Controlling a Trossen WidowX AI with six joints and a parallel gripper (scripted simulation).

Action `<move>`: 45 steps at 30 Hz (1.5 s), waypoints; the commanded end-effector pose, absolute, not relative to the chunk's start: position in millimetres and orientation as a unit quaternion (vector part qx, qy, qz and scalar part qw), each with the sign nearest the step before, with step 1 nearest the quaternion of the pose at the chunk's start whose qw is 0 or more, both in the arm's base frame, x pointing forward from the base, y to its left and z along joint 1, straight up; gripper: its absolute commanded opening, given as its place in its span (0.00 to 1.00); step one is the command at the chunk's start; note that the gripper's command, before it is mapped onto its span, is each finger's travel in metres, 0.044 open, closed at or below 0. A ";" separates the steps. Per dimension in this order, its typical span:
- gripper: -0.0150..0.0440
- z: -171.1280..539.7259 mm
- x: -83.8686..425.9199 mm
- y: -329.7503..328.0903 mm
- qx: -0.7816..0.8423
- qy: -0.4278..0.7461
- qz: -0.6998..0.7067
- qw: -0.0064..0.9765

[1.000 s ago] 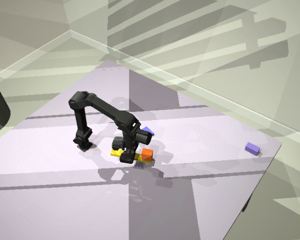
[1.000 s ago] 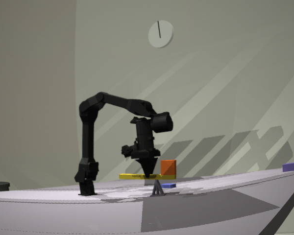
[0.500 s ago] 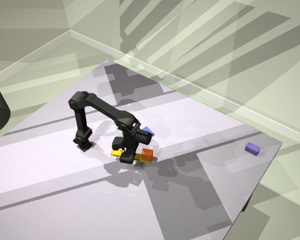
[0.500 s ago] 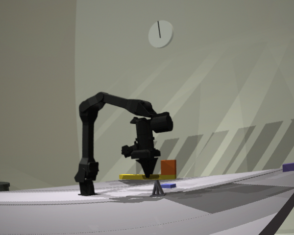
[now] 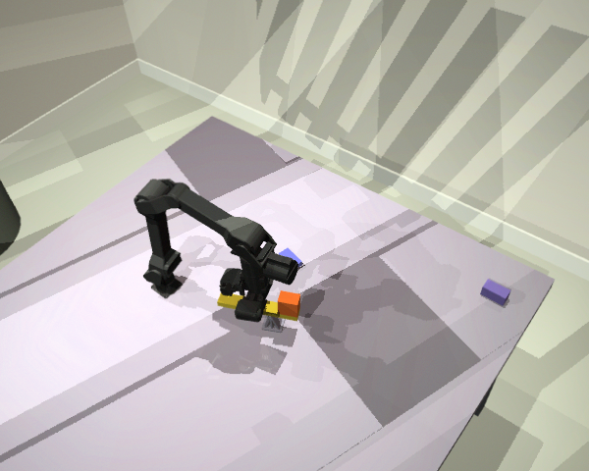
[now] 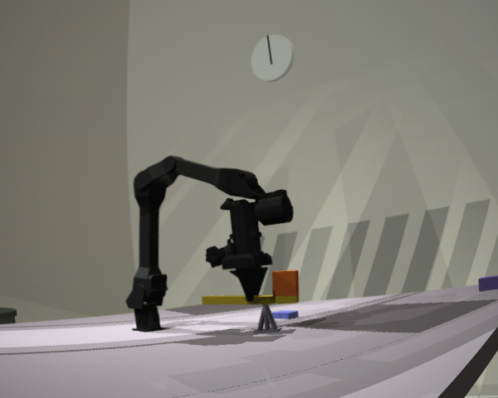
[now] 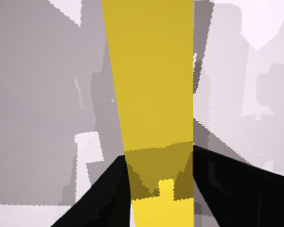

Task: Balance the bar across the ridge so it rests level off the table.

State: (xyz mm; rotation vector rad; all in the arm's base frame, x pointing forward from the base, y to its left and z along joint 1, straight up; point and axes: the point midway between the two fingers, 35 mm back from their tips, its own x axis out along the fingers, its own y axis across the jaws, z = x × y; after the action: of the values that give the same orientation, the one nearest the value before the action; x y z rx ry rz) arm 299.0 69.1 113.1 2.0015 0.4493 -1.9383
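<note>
The yellow bar [image 5: 229, 300] [image 6: 223, 300] [image 7: 151, 71] is held roughly level above the table, with an orange block [image 5: 289, 304] [image 6: 285, 283] on its right end. My gripper [image 6: 251, 298] [image 7: 157, 158] is shut on the bar, left of the orange block. The grey ridge [image 5: 272, 325] [image 6: 266, 320] stands on the table under the bar, between the fingertips and the orange block in the exterior view. Its top is at or just below the bar's underside; whether they touch cannot be told. The fingertips are hidden in the top view.
A flat blue piece [image 5: 289, 254] [image 6: 285, 314] lies on the table behind the bar, partly hidden by the arm in the top view. A purple block [image 5: 495, 291] [image 6: 490, 283] lies far right near the table's edge. Shadows cross the table.
</note>
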 end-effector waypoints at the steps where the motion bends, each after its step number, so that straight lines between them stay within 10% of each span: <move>1: 0.25 111.1 298.1 69.3 0.699 0.157 -0.680 0.157; 45: 0.25 107.4 297.4 69.0 0.699 0.157 -0.680 0.157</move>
State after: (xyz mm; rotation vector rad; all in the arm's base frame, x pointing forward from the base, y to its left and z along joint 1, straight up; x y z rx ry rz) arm 299.1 69.1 110.9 2.0071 0.4499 -1.9336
